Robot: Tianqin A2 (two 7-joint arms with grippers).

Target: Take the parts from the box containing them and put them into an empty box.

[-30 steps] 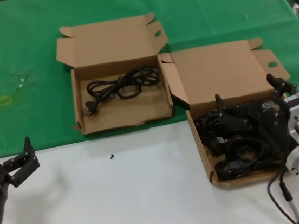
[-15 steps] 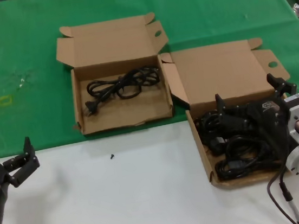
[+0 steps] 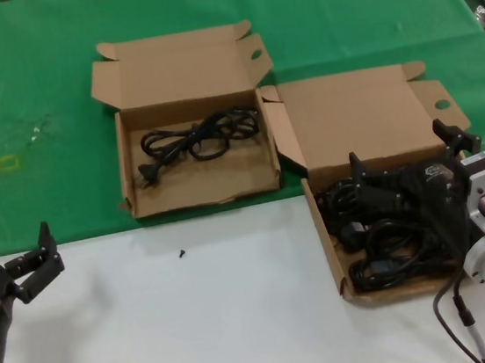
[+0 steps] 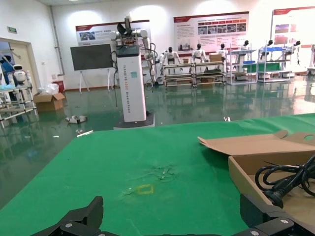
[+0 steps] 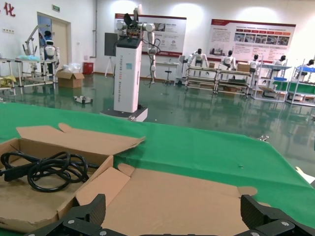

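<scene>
The right gripper [image 3: 411,180] reaches low into the right-hand box [image 3: 329,250] among piled cords [image 3: 384,253], fingers spread. The left gripper [image 3: 38,260] hovers, fingers apart, over the white surface [image 3: 199,328]. One cord [image 3: 197,136] lies in the left-hand box [image 3: 200,195] on green cloth [image 3: 26,75].

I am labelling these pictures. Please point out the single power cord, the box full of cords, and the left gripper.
single power cord [image 3: 197,137], head view, on its looped middle.
box full of cords [image 3: 330,250], head view, on its left wall.
left gripper [image 3: 33,265], head view, between its fingertips.
</scene>
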